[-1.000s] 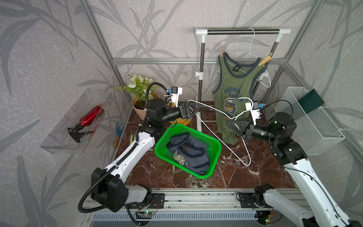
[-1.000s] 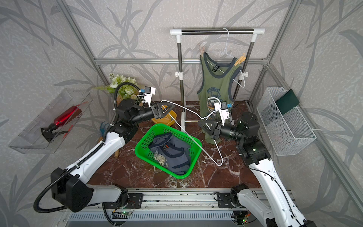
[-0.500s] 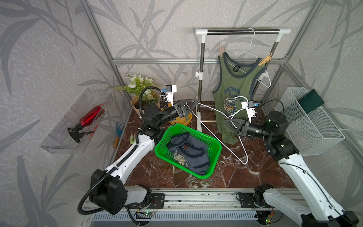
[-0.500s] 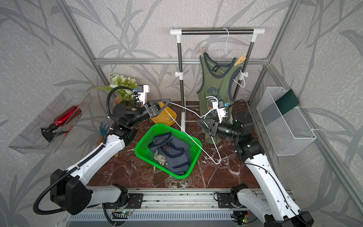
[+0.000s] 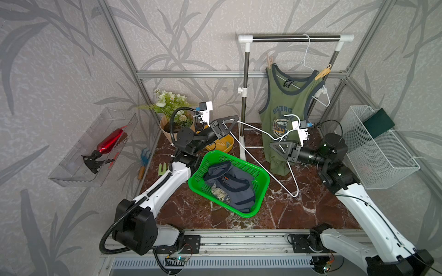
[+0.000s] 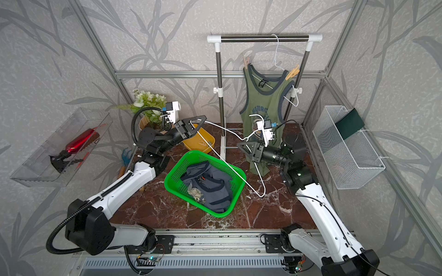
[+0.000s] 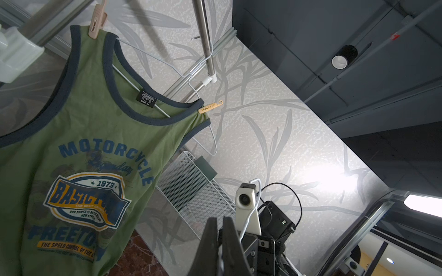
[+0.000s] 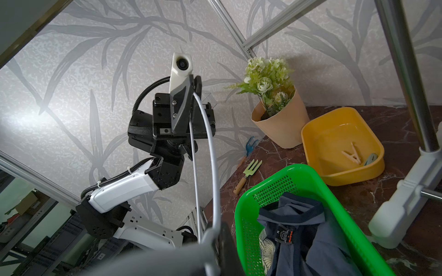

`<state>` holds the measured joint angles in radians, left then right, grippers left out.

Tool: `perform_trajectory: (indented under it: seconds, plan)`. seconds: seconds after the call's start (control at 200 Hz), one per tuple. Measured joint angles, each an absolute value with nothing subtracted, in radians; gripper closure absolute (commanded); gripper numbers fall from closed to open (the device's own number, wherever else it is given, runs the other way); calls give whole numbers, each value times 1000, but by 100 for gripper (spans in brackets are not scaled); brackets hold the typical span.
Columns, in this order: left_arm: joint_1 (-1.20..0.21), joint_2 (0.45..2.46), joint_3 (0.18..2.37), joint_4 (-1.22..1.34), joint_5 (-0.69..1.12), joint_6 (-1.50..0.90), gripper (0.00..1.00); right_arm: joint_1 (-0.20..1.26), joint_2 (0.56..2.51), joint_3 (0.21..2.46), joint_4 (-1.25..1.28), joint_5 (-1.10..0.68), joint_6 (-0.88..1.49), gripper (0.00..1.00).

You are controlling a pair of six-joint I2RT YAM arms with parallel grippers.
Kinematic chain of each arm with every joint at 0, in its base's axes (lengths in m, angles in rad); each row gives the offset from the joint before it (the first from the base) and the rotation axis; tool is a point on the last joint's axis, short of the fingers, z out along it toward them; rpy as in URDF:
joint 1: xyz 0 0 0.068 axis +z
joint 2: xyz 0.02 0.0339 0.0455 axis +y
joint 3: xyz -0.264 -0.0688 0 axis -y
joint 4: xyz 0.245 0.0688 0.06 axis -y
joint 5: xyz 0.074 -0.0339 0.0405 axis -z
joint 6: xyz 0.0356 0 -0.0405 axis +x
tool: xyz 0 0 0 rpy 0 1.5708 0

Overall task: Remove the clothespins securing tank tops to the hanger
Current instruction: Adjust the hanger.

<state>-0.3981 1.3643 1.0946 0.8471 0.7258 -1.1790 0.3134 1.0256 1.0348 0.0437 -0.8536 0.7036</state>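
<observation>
An olive-green tank top (image 5: 284, 100) hangs on a white hanger (image 5: 306, 55) on the rail. One tan clothespin (image 5: 269, 62) and another clothespin (image 5: 323, 73) pin its straps; both clothespins (image 7: 96, 21) (image 7: 210, 107) show in the left wrist view. A second, bare white hanger (image 5: 253, 127) spans both grippers above the basket. My left gripper (image 5: 235, 118) is shut on its end, and my right gripper (image 5: 272, 144) is shut on it near the hook. The slate-blue tank top (image 5: 229, 186) lies crumpled in the green basket (image 5: 208, 155).
A yellow tub (image 8: 318, 133) behind the basket holds loose clothespins (image 8: 351, 153). A flower pot (image 5: 167, 124) and garden tools (image 5: 162, 168) sit at the left. The rack's pole (image 5: 244, 107) stands mid-back. A white wire basket (image 5: 378, 153) hangs at the right, and a clear shelf holds a red spray bottle (image 5: 110, 141).
My left gripper was open beside the bare hanger's end; it has now shut on that end. My right gripper has kept its hold and shifted slightly left.
</observation>
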Motion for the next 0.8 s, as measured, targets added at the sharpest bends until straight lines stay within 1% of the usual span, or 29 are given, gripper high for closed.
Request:
perform_trajectory:
  seconds: [0.06, 0.085, 0.14, 0.225, 0.285, 0.34, 0.39, 0.51, 0.645, 0.72, 0.8]
  plan:
    - [-397, 1364, 1093, 846, 713, -1179, 100, 314, 1037, 1034, 52, -853, 707, 100]
    - [-397, 1364, 1089, 846, 707, -1178, 100, 314, 1040, 1032, 57, -853, 709, 97]
    - [-397, 1364, 1082, 846, 699, -1179, 100, 315, 1041, 1028, 63, -854, 710, 88]
    - [-397, 1363, 1073, 848, 683, -1179, 100, 314, 1041, 1023, 56, -845, 712, 69]
    - [-398, 1357, 1071, 848, 680, -1179, 100, 314, 1041, 1018, 46, -838, 705, 59]
    - [-398, 1349, 1071, 849, 679, -1179, 100, 316, 1040, 1016, 29, -835, 697, 52]
    - [-398, 1343, 1071, 850, 679, -1179, 100, 317, 1037, 1016, 15, -834, 693, 48]
    - [-398, 1338, 1071, 854, 678, -1181, 100, 317, 1014, 1008, -13, -839, 678, 44]
    - [-395, 1336, 1071, 853, 677, -1185, 100, 317, 939, 953, -31, -852, 678, 45]
    - [-382, 1331, 1071, 844, 667, -1185, 100, 317, 884, 915, -49, -868, 670, 49]
    - [-366, 1327, 1071, 837, 659, -1187, 100, 318, 827, 883, -66, -884, 662, 58]
